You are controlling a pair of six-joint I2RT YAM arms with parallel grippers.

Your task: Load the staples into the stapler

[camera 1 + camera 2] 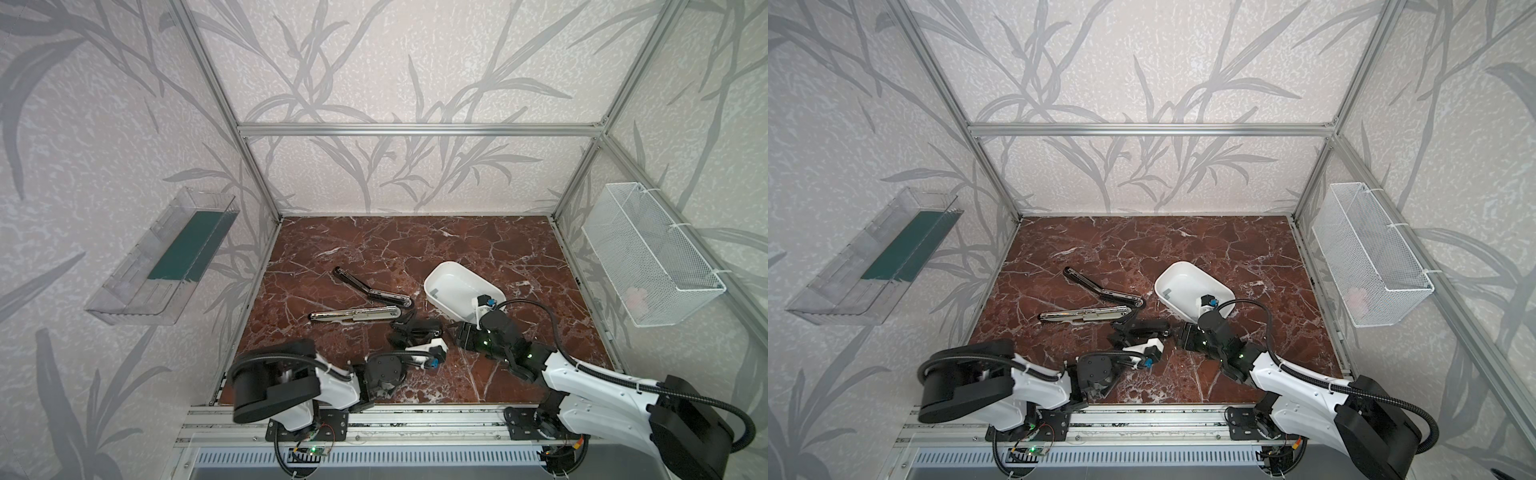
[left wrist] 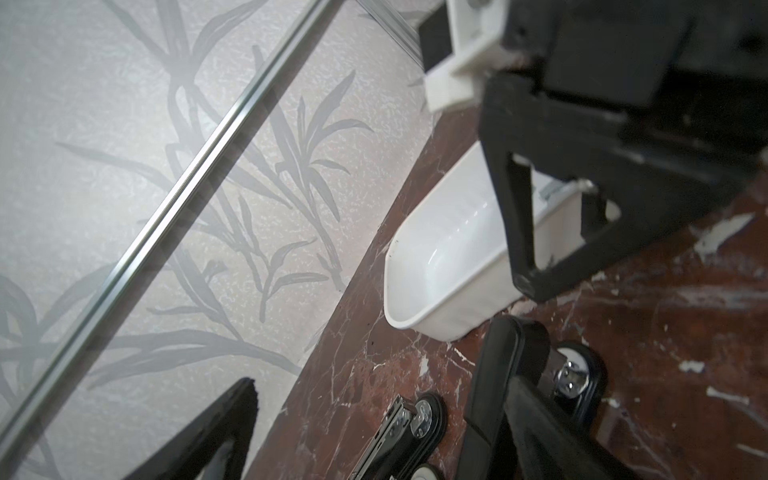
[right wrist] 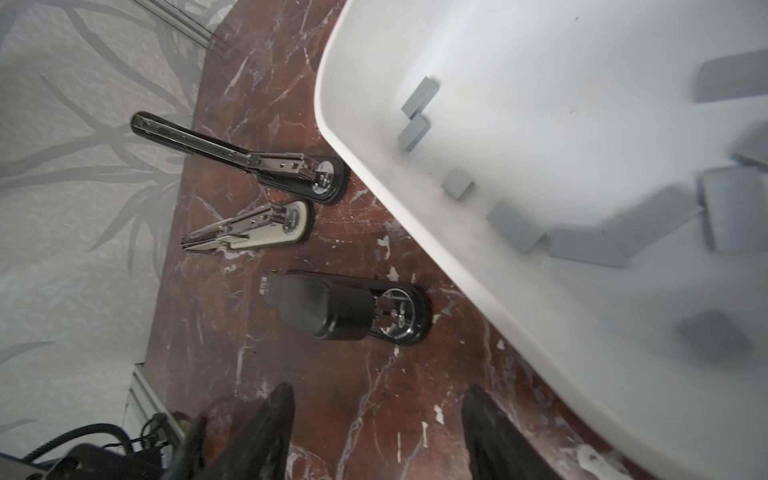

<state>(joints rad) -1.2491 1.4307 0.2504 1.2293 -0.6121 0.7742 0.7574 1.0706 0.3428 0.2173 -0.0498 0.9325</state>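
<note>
**Bimanual cell, apparently at the staple-fetching step; items are listed outward from the grippers.**

Right gripper [image 3: 378, 392]: jaws parted with nothing between them, low over the marble tabletop [image 3: 216, 332]. Close at its side stands the white tray [image 3: 519, 324]. The staples [image 3: 582, 247] lie loose on the tray floor as short grey strips, some overlapping, none lifted out. The tray keeps the strips together within this arm's reach, which suggests the right arm is the picker.

Left gripper [image 1: 401, 332]: fingers spread wide and empty, facing the right gripper. A closed black stapler [image 3: 332, 307] lies between the two grippers. In the left wrist view one finger overlaps that stapler's body, but contact cannot be told. The wide spread would suit straddling the body to steady it or to lift its top.

Just beyond the closed stapler, farther from both grippers, a cream stapler [image 3: 257, 230] lies folded open with its chrome magazine exposed. Farthest out, a second black stapler [image 3: 232, 162] is also hinged open, its channel facing up. All three lie roughly parallel, each with one end toward the tray, so a strip would have a short path from tray to channel.

Judged from this layout, loading has not begun. No channel shows a strip, though the views are too coarse to be sure.
</note>
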